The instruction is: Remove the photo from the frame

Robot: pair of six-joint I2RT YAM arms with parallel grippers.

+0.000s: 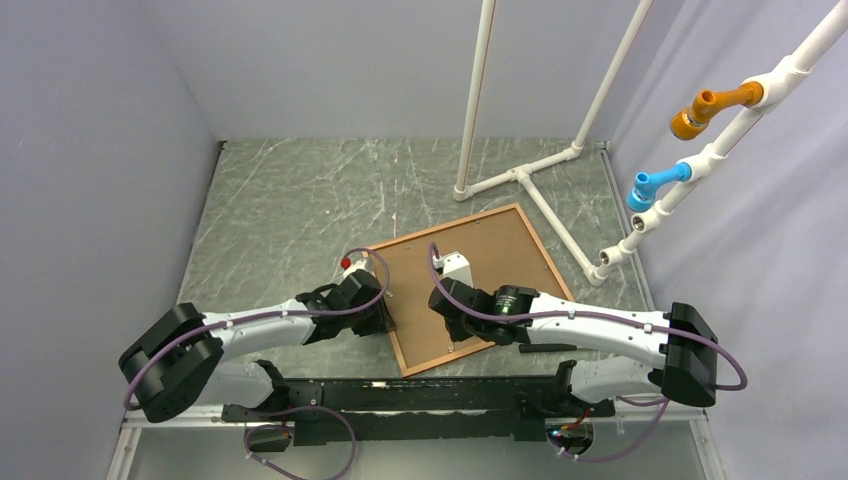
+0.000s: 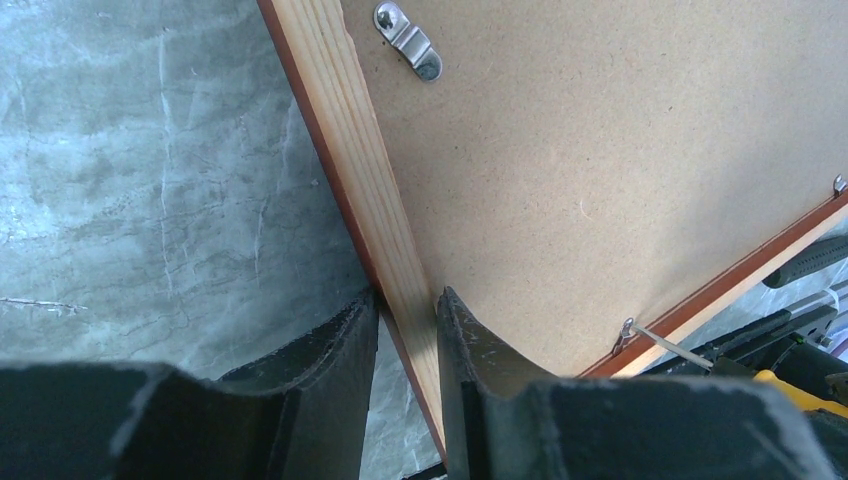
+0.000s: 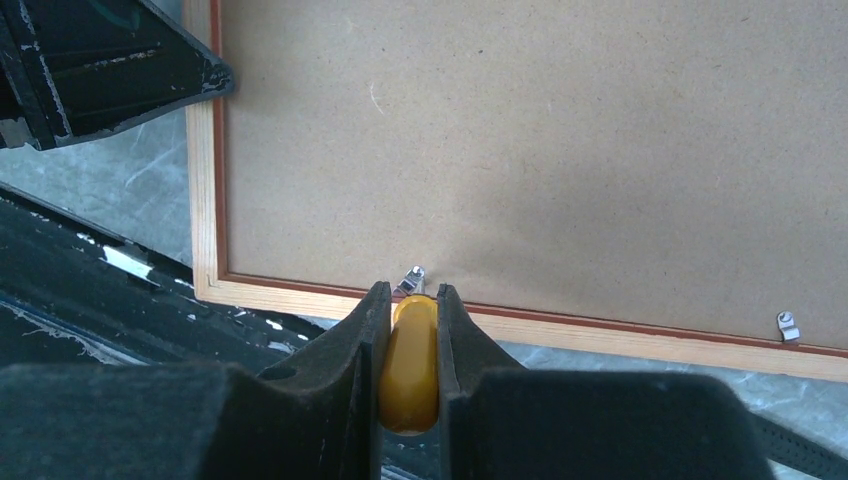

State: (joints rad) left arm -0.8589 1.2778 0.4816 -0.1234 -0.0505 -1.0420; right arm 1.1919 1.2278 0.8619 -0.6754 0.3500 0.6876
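Note:
The frame (image 1: 440, 228) lies face down on the marble-patterned table, thin reddish-brown border up. The photo (image 1: 490, 255) sits inside it, and only its plain brown board back (image 3: 520, 140) shows. My left gripper (image 2: 407, 300) is part open around the frame's left wooden rail (image 2: 330, 110), one finger on each side. My right gripper (image 3: 412, 292) is shut on a yellow tool handle (image 3: 410, 360). The tool's thin metal shaft (image 2: 670, 345) reaches a small metal clip (image 3: 412, 278) on the near rail. In the top view, the left gripper (image 1: 385, 305) and right gripper (image 1: 462, 340) both sit at the frame's near-left part.
More metal clips hold the board: one by the left rail (image 2: 410, 40), one further along the near rail (image 3: 788, 324). A white pipe stand (image 1: 520, 175) with orange and blue fittings rises at the back right, just beyond the frame. Walls close in left and right.

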